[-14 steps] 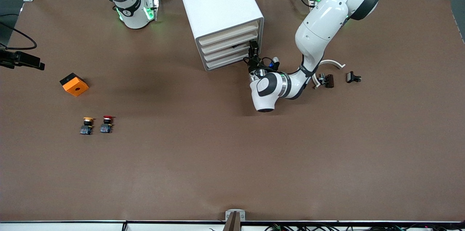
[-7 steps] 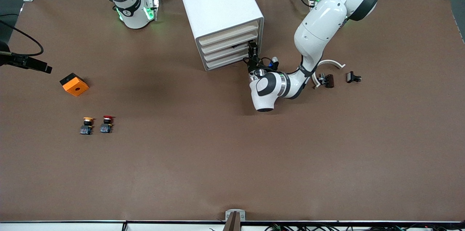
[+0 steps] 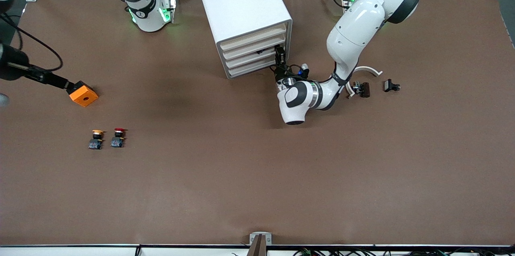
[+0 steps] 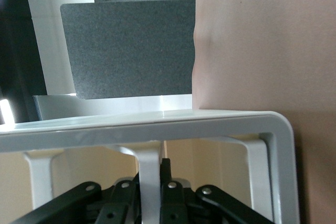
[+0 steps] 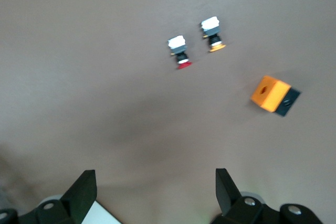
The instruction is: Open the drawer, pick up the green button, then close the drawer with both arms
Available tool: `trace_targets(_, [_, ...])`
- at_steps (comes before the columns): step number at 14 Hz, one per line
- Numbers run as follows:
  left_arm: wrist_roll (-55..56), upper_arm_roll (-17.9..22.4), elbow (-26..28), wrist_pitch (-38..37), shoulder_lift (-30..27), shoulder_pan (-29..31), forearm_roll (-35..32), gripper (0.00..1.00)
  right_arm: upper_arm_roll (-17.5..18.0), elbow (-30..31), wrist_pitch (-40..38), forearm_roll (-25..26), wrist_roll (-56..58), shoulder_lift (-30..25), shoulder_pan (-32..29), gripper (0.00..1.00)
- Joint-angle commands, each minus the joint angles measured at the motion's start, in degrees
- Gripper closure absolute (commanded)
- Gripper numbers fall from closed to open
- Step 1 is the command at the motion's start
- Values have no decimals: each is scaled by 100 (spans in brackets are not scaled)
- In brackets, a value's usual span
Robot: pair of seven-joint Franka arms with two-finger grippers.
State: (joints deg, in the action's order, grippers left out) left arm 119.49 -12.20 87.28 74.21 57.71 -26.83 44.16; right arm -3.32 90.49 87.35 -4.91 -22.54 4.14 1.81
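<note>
Brown paper-covered table (image 3: 241, 175), with a white box cabinet (image 3: 237, 2) standing at the edge where the arm bases are, between the two bases. It has four shallow cream-fronted drawers. The target drawer (image 3: 249, 58), third from the top, sits pushed in, its front in line with the other three. The left gripper (image 3: 280, 54) is at the front of this drawer, at the corner toward the left arm's end of the table. In the left wrist view its black fingers (image 4: 167, 174) are clenched tight on a narrow white upright lip of the drawer front, with cream panel on either side. The green-capped button shows in none of the views. The right gripper (image 5: 155, 190) hangs in the air over the table's right-arm end with its jaws spread wide and nothing between them. Below it lie an orange block with a round hole and a black side (image 3: 82, 93), a yellow-capped push button (image 3: 95, 139) and, just beside that, a red-capped push button (image 3: 118, 137). Both buttons are nearer the front camera than the block. Toward the left arm's end of the table lie a white curved strip (image 3: 368, 69) and two small black parts (image 3: 361, 89) (image 3: 391, 85).
</note>
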Motion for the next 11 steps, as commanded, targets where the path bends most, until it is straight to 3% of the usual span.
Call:
trace_targets(1, [66, 42, -168, -126, -58, 379, 215, 91, -20, -93, 132, -18, -1117, 192, 581, 0])
trace_targets(7, [22, 42, -352, -126, -85, 915, 610, 91, -20, 117, 668, -10, -2903, 509, 1479, 0])
trace_targets(11, [22, 42, -528, -65, -85, 1135, 901, 91, -20, 645, 1704, -1, -3922, 816, 2085, 0])
